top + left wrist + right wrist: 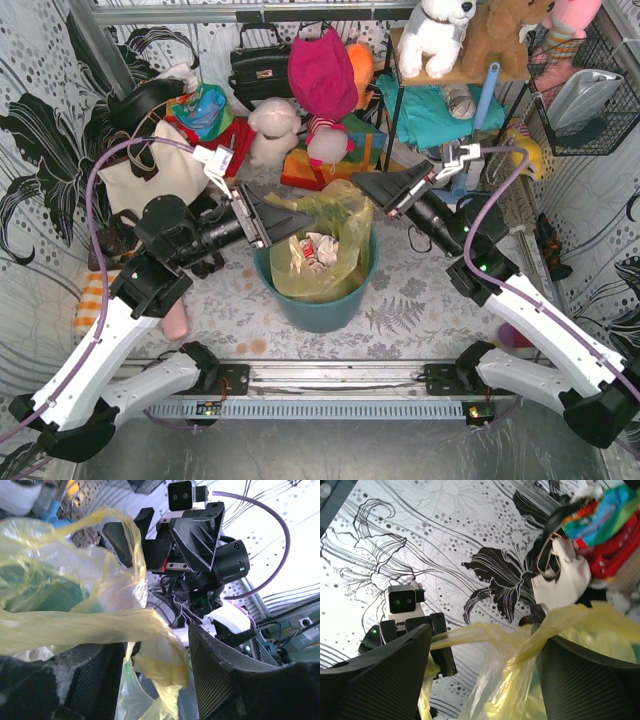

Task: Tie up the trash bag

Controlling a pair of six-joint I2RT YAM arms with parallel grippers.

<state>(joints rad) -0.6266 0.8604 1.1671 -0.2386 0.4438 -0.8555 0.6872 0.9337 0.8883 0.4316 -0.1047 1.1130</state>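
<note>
The trash bag is a yellow-green liner in a round teal bin, with white-and-red crumpled paper showing inside. Its top is pulled up into strands between my two grippers. My left gripper is at the bag's left rim; in the left wrist view its jaws stand part open with a lump of bag plastic hanging between them. My right gripper is at the bag's upper right; in the right wrist view its jaws stand wide apart around bag strands.
Behind the bin are soft toys, a black handbag and a shelf. A white tote stands at the left and a wire basket hangs at the right. A metal rail runs along the near edge.
</note>
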